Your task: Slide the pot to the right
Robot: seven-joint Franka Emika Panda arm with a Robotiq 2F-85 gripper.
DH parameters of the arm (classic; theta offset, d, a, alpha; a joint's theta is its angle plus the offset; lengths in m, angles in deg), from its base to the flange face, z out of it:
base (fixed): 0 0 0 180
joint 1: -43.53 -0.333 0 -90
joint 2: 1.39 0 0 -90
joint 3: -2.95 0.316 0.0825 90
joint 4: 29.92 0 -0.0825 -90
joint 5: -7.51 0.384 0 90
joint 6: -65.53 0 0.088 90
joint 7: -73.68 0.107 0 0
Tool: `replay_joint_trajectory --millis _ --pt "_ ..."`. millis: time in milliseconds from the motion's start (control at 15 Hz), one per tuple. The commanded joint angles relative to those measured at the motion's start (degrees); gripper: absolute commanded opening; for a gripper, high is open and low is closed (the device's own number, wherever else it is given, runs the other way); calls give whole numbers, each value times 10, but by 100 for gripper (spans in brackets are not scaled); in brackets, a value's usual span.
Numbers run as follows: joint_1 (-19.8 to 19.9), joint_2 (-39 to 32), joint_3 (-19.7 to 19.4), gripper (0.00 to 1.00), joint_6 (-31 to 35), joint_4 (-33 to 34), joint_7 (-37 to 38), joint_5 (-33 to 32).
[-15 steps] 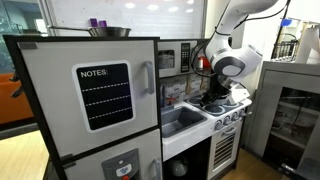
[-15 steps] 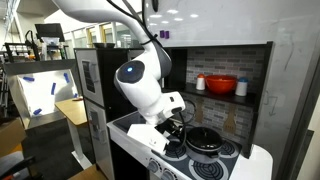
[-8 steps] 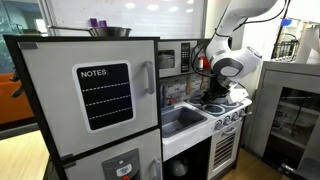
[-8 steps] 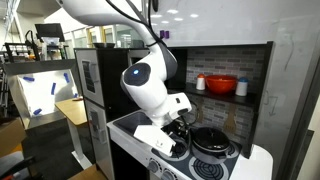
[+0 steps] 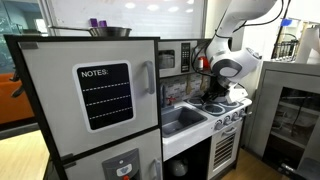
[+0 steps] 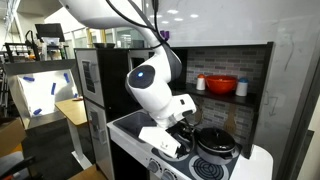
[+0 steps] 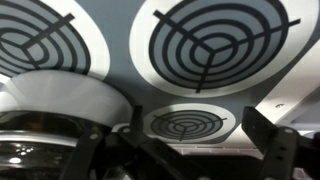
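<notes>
The pot (image 6: 217, 142) is a small round grey metal pot with a dark inside. It sits on the toy stove top (image 6: 235, 162) in an exterior view. In the wrist view the pot (image 7: 55, 112) fills the lower left, with its pale rim catching light. My gripper (image 6: 190, 127) is low over the stove, right beside the pot. In the wrist view the gripper (image 7: 178, 130) is open, its left finger at the pot's rim and its right finger over bare stove. Round burners (image 7: 208, 35) lie beyond. In an exterior view the arm hides the pot; the gripper (image 5: 214, 98) hangs over the stove.
A red bowl (image 6: 221, 85) and white bottles (image 6: 200, 83) stand on the shelf behind the stove. A flared steel pan (image 5: 108, 32) sits on top of the toy fridge (image 5: 90, 100). The sink (image 5: 178, 121) lies between fridge and stove.
The arm and gripper have shifted to the right across the stove in an exterior view, and the pot has slid the same way with them.
</notes>
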Motion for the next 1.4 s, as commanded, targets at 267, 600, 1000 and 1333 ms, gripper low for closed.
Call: replay_joint_trajectory --millis 267,600,1000,1333 --pt "8 -3 -16 100 -6 11 -43 42" --pt "1 75 -13 100 6 -139 112 -147" --pt "-31 222 -43 100 8 -322 268 -311" --pt "-46 329 -43 100 26 -411 352 -394"
